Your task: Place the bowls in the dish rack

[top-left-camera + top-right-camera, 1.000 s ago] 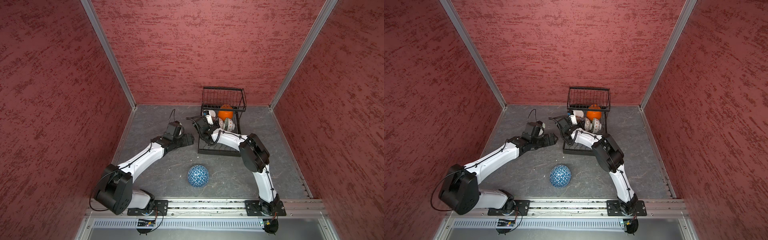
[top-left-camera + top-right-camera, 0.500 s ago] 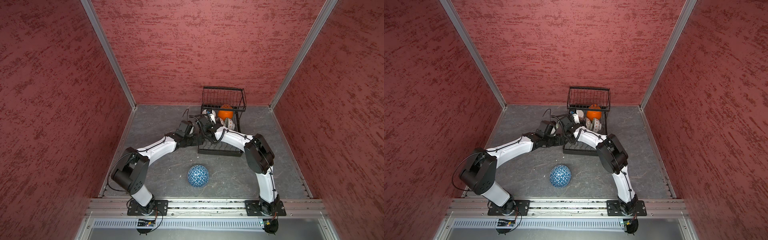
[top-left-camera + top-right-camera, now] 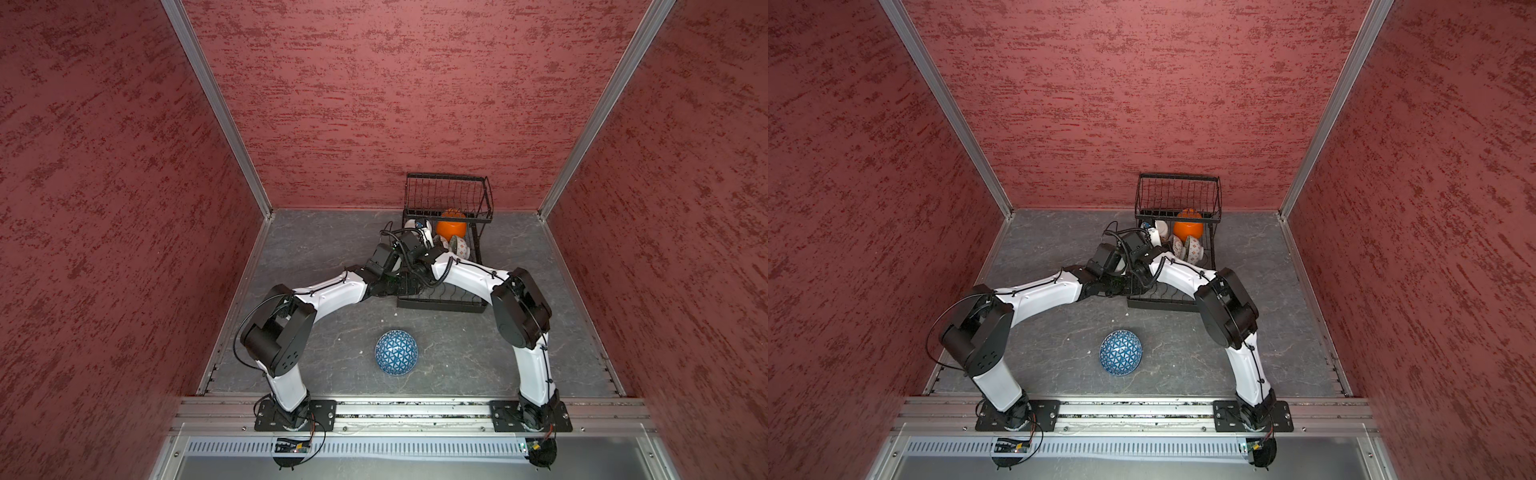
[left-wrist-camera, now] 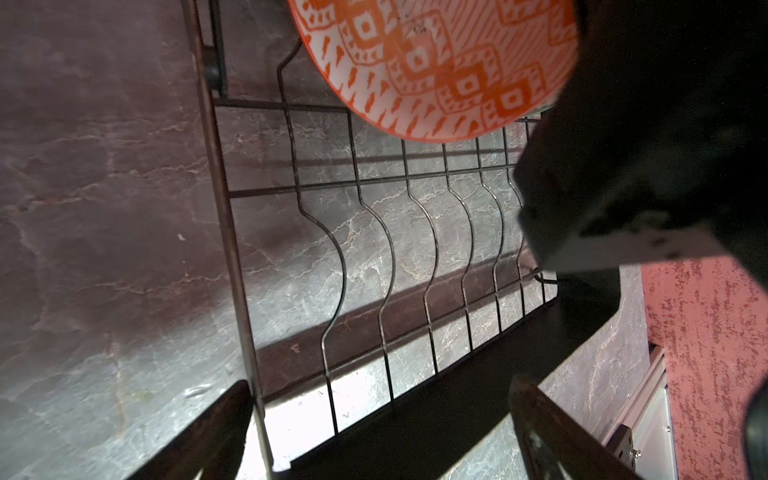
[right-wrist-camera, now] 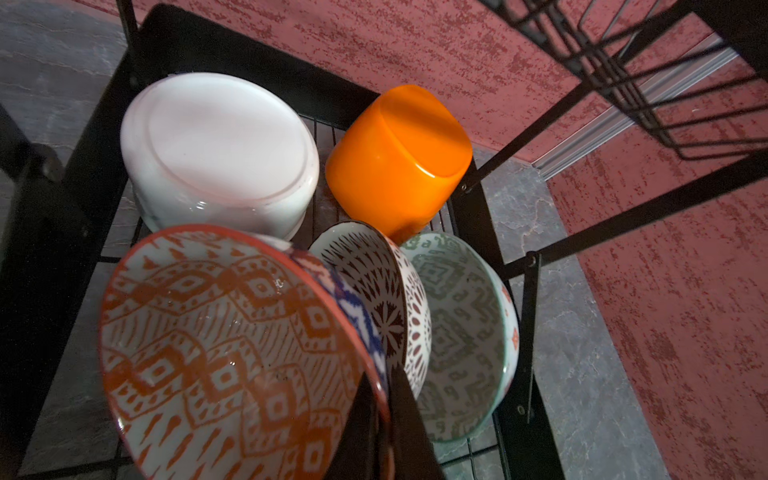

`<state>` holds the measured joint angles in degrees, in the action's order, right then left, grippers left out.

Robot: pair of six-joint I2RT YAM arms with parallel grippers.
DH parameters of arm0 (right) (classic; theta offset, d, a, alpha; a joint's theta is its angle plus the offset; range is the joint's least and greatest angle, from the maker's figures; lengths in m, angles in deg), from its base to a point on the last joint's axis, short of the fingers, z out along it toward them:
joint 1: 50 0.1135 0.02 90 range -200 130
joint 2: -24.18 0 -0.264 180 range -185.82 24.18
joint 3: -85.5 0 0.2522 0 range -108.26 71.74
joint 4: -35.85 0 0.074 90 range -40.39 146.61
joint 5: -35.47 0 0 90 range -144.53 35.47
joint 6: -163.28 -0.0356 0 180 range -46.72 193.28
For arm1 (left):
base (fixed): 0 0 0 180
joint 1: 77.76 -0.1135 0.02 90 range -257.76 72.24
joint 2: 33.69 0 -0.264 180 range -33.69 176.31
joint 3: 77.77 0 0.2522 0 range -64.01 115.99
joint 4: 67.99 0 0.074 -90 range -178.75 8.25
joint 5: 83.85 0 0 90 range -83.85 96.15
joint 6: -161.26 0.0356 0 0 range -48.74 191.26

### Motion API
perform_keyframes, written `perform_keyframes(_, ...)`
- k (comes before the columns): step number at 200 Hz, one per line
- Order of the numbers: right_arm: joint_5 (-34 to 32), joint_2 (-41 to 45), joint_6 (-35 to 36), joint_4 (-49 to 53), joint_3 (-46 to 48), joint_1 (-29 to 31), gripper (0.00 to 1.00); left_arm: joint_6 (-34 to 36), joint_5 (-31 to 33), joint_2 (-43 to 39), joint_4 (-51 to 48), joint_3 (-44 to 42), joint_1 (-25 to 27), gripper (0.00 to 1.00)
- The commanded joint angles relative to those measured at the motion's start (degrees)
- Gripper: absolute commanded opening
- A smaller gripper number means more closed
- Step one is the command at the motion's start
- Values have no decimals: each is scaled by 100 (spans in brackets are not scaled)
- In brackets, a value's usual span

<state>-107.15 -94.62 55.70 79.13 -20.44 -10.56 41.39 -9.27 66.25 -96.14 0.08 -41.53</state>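
Meanwhile, the right end effector (image 5: 385, 411) clamps the rim of a red-and-white bowl (image 5: 224, 353) inside the dish rack (image 3: 440, 305). The left end effector (image 4: 378, 386) hovers released over its wavy dividers (image 4: 432, 249). A blue patterned bowl (image 3: 396, 352) stands upright on the surface (image 3: 332, 249), well apart.

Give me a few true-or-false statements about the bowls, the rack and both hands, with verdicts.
1. The blue triangle-patterned ceramic bowl lies on the grey table, outside the black wire dish rack. True.
2. The right hand is open and empty. False: it is shut on the rim of the red-and-white patterned bowl.
3. The plain orange bowl sits in the rack's upper basket. False: it sits on the lower tier, beside the plain white bowl.
4. The left hand is open and holds nothing. True.
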Motion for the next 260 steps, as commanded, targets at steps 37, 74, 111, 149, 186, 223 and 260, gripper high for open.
perform_keyframes(37,-134,531,-184,-101,172,-76,0,143,-28,169,-1,367,476,95)
perform_keyframes(74,-147,712,-280,-132,497,-184,0,151,5,326,-38,560,717,95)
perform_keyframes(111,-137,980,-245,-305,880,-217,0,153,-16,548,-72,791,930,95)
perform_keyframes(149,-117,1034,-219,-332,987,-219,0,147,16,623,-76,879,996,94)
perform_keyframes(186,-139,988,-237,-372,992,-226,0,233,267,321,-102,658,938,94)
perform_keyframes(223,-160,927,-239,-370,942,-227,0,280,411,-302,-109,263,732,95)
perform_keyframes(260,-165,894,-243,-342,914,-229,0,280,435,-929,-111,-108,498,95)
